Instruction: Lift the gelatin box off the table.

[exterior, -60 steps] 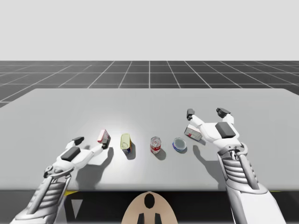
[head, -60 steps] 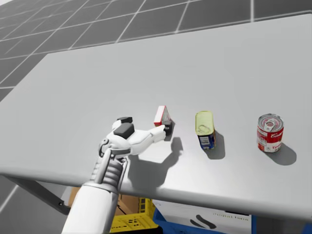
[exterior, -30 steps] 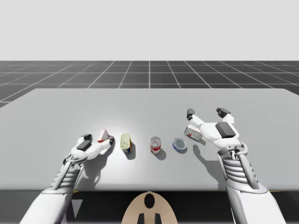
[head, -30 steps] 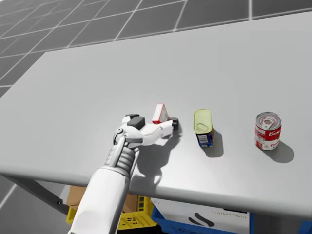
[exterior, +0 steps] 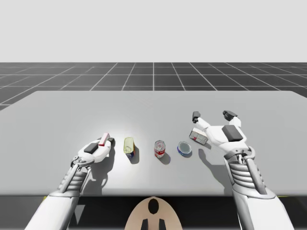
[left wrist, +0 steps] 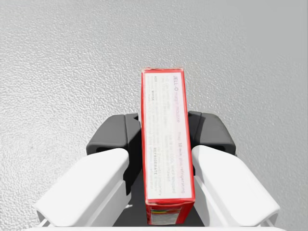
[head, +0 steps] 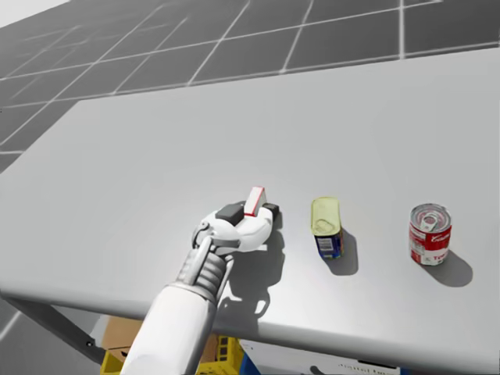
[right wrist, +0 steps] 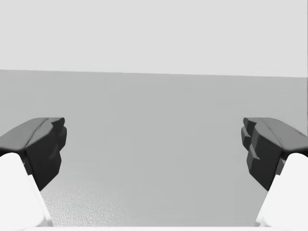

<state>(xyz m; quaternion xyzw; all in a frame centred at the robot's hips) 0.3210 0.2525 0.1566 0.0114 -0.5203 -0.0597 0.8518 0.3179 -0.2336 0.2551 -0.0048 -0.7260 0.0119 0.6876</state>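
Observation:
The gelatin box [left wrist: 167,144] is a thin red and white carton, held narrow edge up between my left gripper's fingers. My left gripper [left wrist: 163,132] is shut on it, one dark pad against each broad face. From above, the gelatin box [exterior: 103,139] and left gripper [exterior: 105,142] sit low at the table's left, beside the yellow-lidded tin. I cannot tell whether the box [head: 255,201] touches the table; the left gripper [head: 251,211] wraps its lower half. My right gripper [exterior: 212,116] stands open at the right, nothing between its fingers [right wrist: 43,144].
A row of things runs rightward from the box: a blue tin with a yellow lid [exterior: 129,146], a red can [exterior: 159,149], a flat blue can [exterior: 184,148]. A white and red carton [exterior: 199,136] lies under my right hand. The table's front edge [head: 328,340] is close.
My left hand has rolled over and closed around the gelatin box, which went from leaning to edge up. My head has turned slightly. The right arm has not moved.

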